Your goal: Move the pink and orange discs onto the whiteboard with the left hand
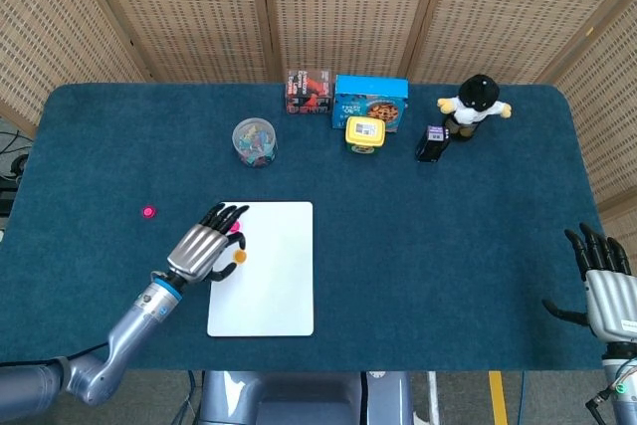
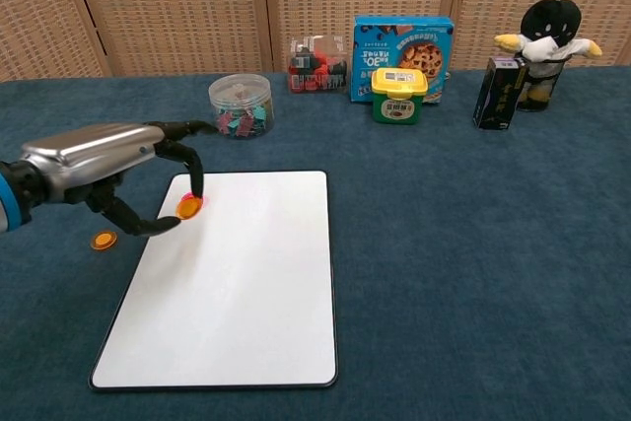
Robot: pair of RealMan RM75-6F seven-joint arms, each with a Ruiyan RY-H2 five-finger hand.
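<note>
Orange disc is sitting pinched between the thumb and a fingertip of my left hand, just over the upper-left corner of the whiteboard; whether it is touching the board, I cannot tell. I am holding that hand palm down, forearm coming in from the lower left, the other fingers arching forward over the board's edge. A pink disc is lying on the board right under those fingers, mostly hidden in the chest view. A second orange disc is lying on the cloth just left of the board, and another pink disc is lying on the cloth well apart to the left.

My right hand is hovering above the far right table edge, fingers spread, holding nothing.

I am working on a table covered in dark blue cloth, with woven cane screens standing behind it.

Along the back: a clear round jar holding small coloured clips, a clear box with red and black pieces inside, a blue biscuit box, a yellow-lidded tub in front of it, a small black carton and a plush penguin.
</note>
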